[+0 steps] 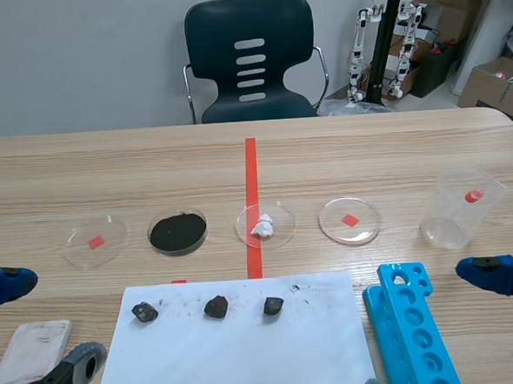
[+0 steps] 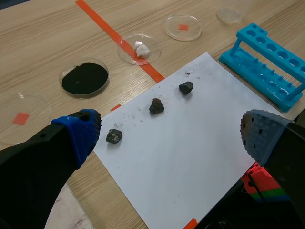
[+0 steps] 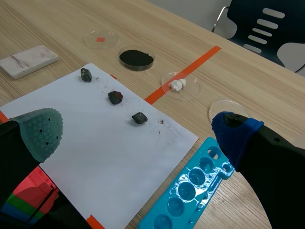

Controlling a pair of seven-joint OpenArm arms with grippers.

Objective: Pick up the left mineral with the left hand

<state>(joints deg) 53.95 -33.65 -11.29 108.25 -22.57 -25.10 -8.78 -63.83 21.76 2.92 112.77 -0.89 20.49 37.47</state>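
On the white sheet (image 1: 249,358) at the near edge of the desk (image 1: 64,173), three dark minerals lay in a row, and the left mineral (image 2: 114,136) had not yet been lifted. Your left pincer (image 2: 169,138) hung to the left of the sheet with its jaws spread wide and nothing between them, so the step in hand looked to be the approach, before any grasp. In the left wrist view the stone lay on the paper just beside the blue-padded finger (image 2: 81,133), inside the gap but far off its middle, and lower than the pads. The next move, by my judgement, called on you to shift the pincer sideways until the stone sat centred between the pads, lower it to the paper, then close. The middle mineral (image 2: 156,106) lay near in the same row, so you needed a narrow line of descent. Your right pincer (image 3: 138,131) hung open too, off the sheet's other side, beside the blue rack (image 3: 190,191).
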